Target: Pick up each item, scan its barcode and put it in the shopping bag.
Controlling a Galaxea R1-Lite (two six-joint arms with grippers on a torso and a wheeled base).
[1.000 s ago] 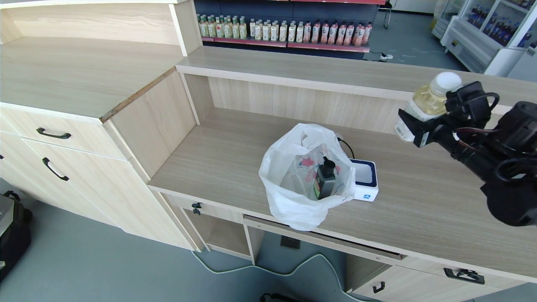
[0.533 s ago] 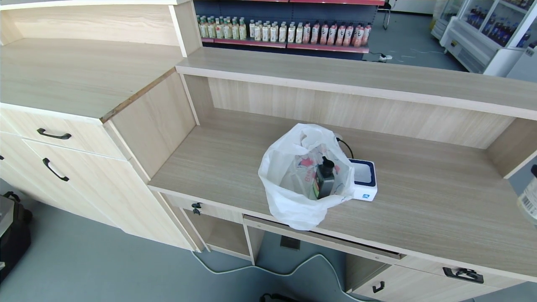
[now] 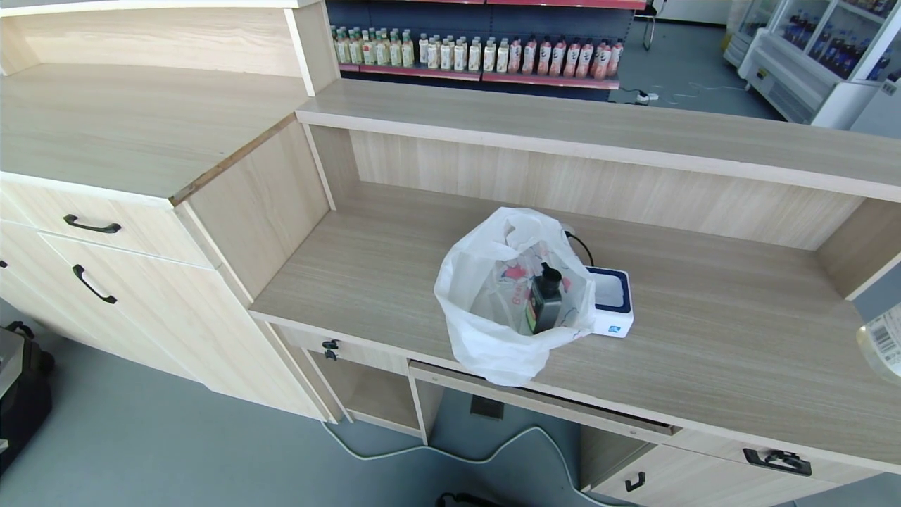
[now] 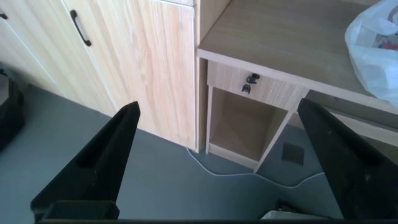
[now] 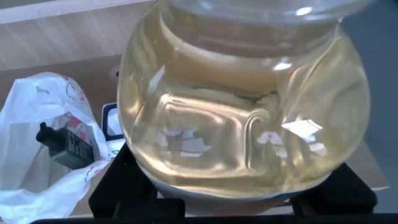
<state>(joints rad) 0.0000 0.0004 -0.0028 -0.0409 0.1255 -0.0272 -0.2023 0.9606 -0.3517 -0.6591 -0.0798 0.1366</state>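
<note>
Off the right edge of the counter [image 3: 739, 338], bottle [image 5: 242, 99] clamped in my right gripper [image 5: 227, 208].
I'd turn its barcode [image 3: 885, 336] toward the scanner [image 3: 611, 299] beside the shopping bag [image 3: 507, 303], approaching low and level. Left gripper [image 4: 217, 155] spread wide, empty.

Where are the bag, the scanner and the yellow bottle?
bag [image 3: 486, 345], head view, on its white front wall.
scanner [image 3: 612, 290], head view, on its dark top window.
yellow bottle [image 5: 242, 124], right wrist view, on its clear body.

A bottle [image 3: 545, 304] stands in the shopping bag [image 3: 486, 341] on the counter [image 3: 718, 345], scanner [image 3: 614, 304] at its right.
</note>
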